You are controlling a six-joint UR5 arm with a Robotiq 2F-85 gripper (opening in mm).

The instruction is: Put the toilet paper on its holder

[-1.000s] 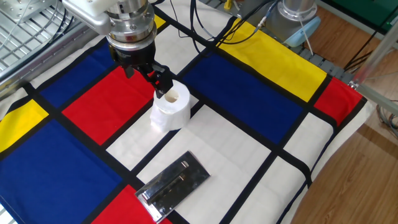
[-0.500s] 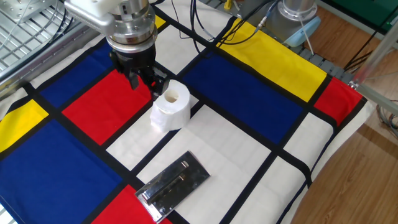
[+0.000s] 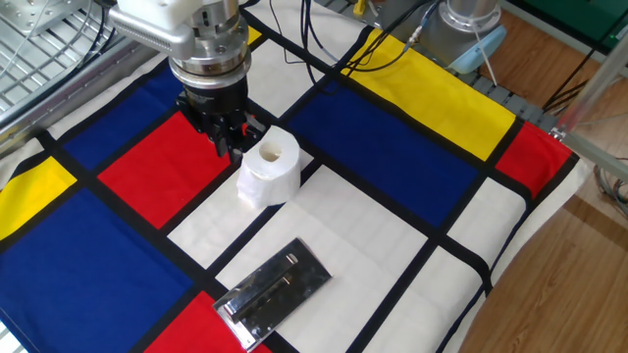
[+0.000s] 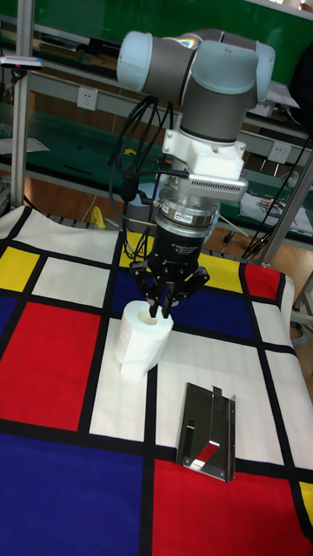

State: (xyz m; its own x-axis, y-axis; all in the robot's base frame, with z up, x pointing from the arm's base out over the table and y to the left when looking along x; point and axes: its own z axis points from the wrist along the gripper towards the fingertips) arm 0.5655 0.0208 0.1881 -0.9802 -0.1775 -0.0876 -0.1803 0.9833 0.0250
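The toilet paper (image 3: pixel 271 173) stands upright on a white square of the cloth, its hollow core facing up and a loose sheet hanging down its front. My gripper (image 3: pixel 234 143) hangs just behind and to the left of the roll's top rim, fingers drawn together and holding nothing. From the tall fixed view the gripper (image 4: pixel 163 309) points straight down, tips right over the far edge of the toilet paper (image 4: pixel 142 340). The holder (image 3: pixel 276 291), a shiny metal plate with a slim bar, lies flat nearer the table's front edge, also seen as the holder (image 4: pixel 209 426).
A checked cloth (image 3: pixel 392 147) of red, blue, yellow and white squares covers the table. Black cables (image 3: pixel 334 44) and a grey robot base (image 3: pixel 469 25) sit at the back. A wire rack (image 3: pixel 39 39) stands at the back left. The table's right edge drops to a wooden floor (image 3: pixel 569 275).
The gripper has drawn back left from over the roll's core to just beside its rim and has turned about its axis. The roll and holder stayed put.
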